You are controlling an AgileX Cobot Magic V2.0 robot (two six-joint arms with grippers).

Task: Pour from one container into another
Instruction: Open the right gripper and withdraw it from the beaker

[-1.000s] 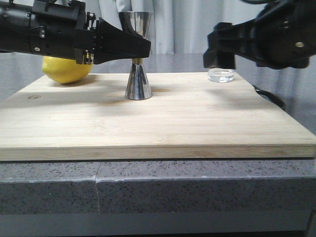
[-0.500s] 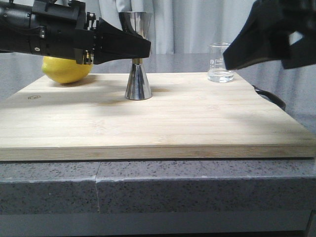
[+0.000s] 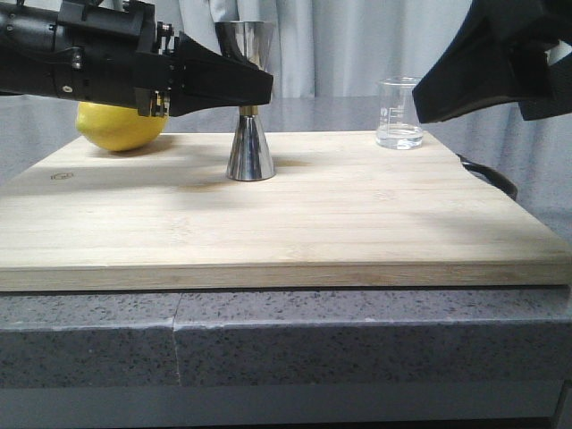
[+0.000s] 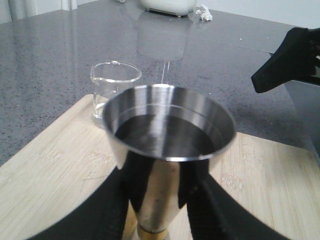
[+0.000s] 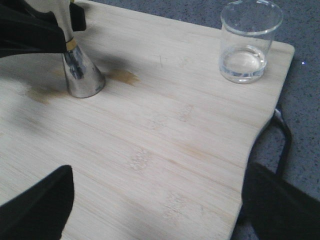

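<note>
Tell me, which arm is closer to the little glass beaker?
The right. Its gripper hangs open near the beaker, not touching it; the left gripper is across the board, fingers around the steel jigger.

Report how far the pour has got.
Done, apparently: liquid fills the steel jigger's top cup, and the glass beaker stands upright on the board, only a little liquid left in it. In hand: the left gripper clamps the jigger; the right gripper is open, clear of the beaker. Left: releasing the jigger.
</note>
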